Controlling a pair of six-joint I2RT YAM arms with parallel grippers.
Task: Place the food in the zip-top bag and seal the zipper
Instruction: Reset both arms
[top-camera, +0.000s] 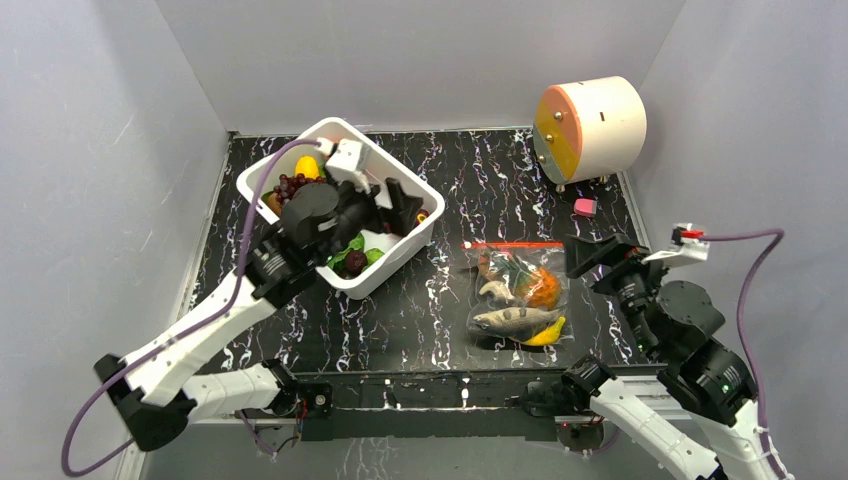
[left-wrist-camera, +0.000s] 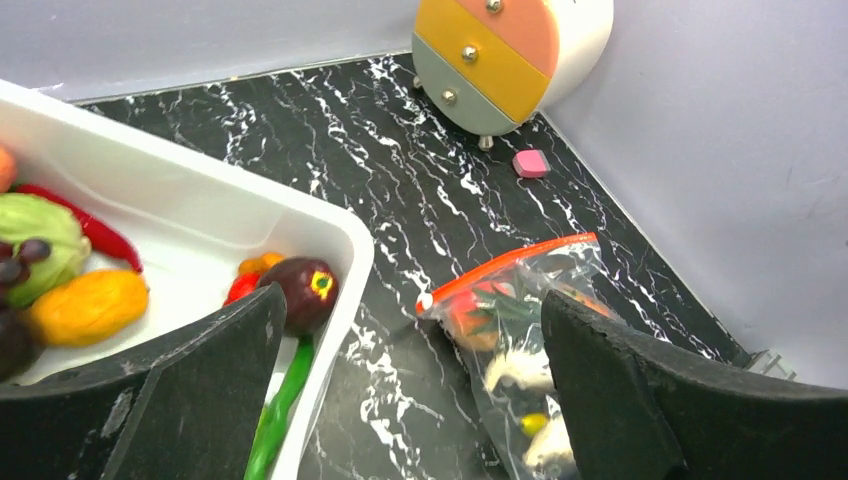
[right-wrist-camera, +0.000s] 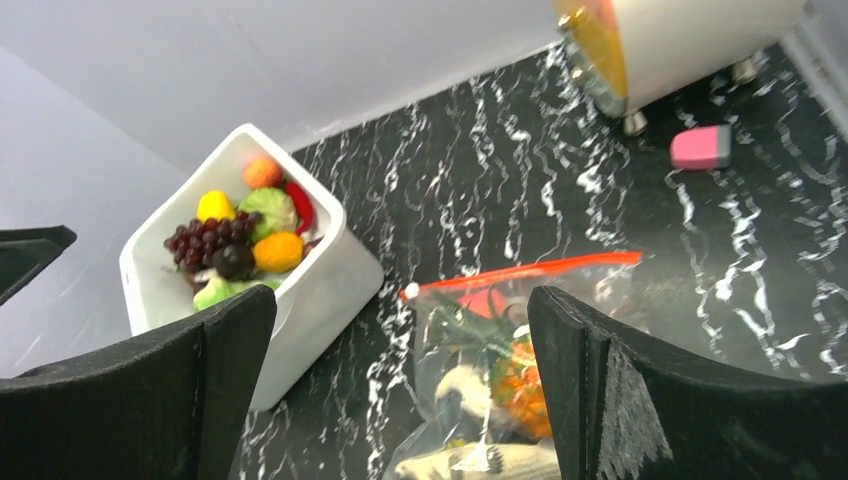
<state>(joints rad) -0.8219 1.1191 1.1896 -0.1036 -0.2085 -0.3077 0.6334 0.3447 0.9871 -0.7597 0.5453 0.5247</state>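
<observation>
The clear zip-top bag (top-camera: 515, 292) lies flat right of centre, and it also shows in the left wrist view (left-wrist-camera: 520, 340) and the right wrist view (right-wrist-camera: 480, 380). Its red zipper (top-camera: 515, 244) runs along the far edge, with a white slider (right-wrist-camera: 409, 291) at its left end. Inside are an orange pineapple (top-camera: 541, 288), a grey fish (top-camera: 515, 320) and a yellow banana (top-camera: 548, 333). My left gripper (top-camera: 385, 210) is open and empty over the white tub (top-camera: 425, 215). My right gripper (top-camera: 600, 258) is open and empty beside the bag's far right corner.
The tub holds more toy food: grapes (right-wrist-camera: 205, 240), a dark red fruit (left-wrist-camera: 300, 288), greens (top-camera: 355, 255). A round drawer unit (top-camera: 590, 125) stands at the back right, with a pink eraser (top-camera: 585, 207) in front of it. Grey walls enclose the table.
</observation>
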